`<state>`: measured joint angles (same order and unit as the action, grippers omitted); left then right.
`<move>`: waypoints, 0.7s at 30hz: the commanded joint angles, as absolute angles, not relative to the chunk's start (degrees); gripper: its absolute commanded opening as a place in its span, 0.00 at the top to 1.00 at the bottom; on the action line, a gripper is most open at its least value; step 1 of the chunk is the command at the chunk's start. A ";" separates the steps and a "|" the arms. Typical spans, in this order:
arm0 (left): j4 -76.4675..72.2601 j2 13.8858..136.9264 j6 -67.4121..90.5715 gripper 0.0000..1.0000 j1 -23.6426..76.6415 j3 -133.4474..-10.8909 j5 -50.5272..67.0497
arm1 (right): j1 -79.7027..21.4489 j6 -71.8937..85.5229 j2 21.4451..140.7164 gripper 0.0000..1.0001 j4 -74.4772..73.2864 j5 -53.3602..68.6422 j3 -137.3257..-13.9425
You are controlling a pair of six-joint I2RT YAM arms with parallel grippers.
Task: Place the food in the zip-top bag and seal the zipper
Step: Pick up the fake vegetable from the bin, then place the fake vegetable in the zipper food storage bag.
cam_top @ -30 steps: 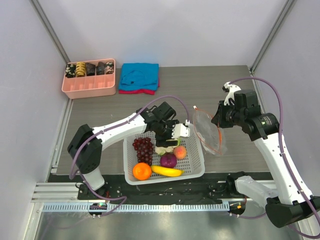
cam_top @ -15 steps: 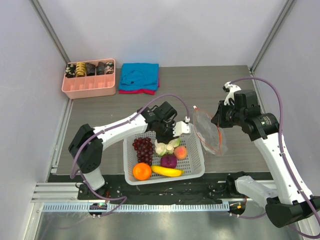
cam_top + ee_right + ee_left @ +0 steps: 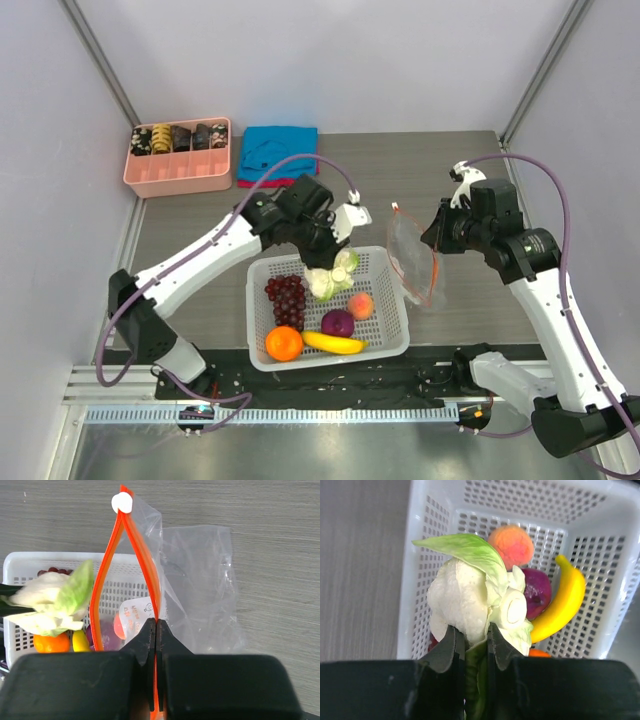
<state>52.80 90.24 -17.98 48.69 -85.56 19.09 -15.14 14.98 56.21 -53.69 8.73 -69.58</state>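
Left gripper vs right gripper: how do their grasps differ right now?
1. The left gripper is shut on a bulky white-green cauliflower. The right gripper pinches the thin orange-red zipper strip of the crinkly clear zip-top bag.
2. The left gripper holds its load over the white mesh plastic basket. The right gripper holds the bag beside it, mouth open.

Shared: both are shut on a load.

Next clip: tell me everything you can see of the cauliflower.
The cauliflower is a creamy white head wrapped in pale green leaves, one arching over its top, with a round cut stem end showing. It looks like moulded plastic. The left gripper, jaws shut on its lower leaves, holds it above the white mesh basket, close to the open zip-top bag.
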 commanded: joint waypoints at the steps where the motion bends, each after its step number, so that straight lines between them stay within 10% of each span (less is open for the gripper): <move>1: 53.96 86.04 -4.52 1.00 47.29 -94.20 21.00 | -14.77 17.05 54.84 0.99 -49.66 9.58 -69.35; 21: 40.70 98.26 33.39 1.00 49.13 -106.70 33.93 | -14.85 21.27 53.88 0.99 -45.79 12.13 -66.10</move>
<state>45.58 96.40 28.21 48.73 -105.30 30.22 -15.14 20.12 55.72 -48.84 11.14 -66.46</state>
